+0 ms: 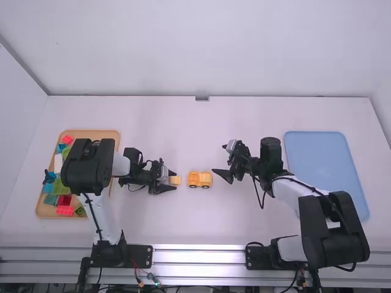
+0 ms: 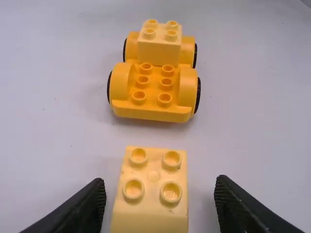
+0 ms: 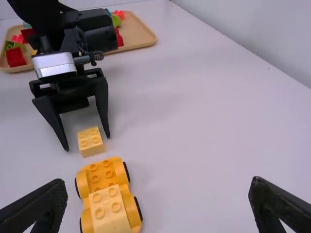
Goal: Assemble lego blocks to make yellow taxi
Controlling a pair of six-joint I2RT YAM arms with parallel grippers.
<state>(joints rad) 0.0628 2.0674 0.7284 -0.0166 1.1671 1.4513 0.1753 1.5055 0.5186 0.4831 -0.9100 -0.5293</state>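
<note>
Left of the table's middle, my left gripper [image 1: 172, 178] stands open around a loose yellow block [image 1: 175, 180]. In the left wrist view, the block [image 2: 153, 189] lies between the spread fingers of my left gripper [image 2: 160, 191], with a gap on either side. The yellow wheeled base [image 1: 193, 179] stands just right of it, apart; a light yellow block [image 2: 159, 46] is on its far end in the left wrist view. My right gripper [image 1: 222, 173] is open to the right of the base. In the right wrist view, my right gripper [image 3: 158, 189] has nothing between its fingers.
A wooden tray [image 1: 101, 134] of colored blocks lies at the far left, partly under the left arm. A blue tray [image 1: 324, 165] lies at the right, beside the right arm. The white back wall [image 1: 201, 61] rises behind the table.
</note>
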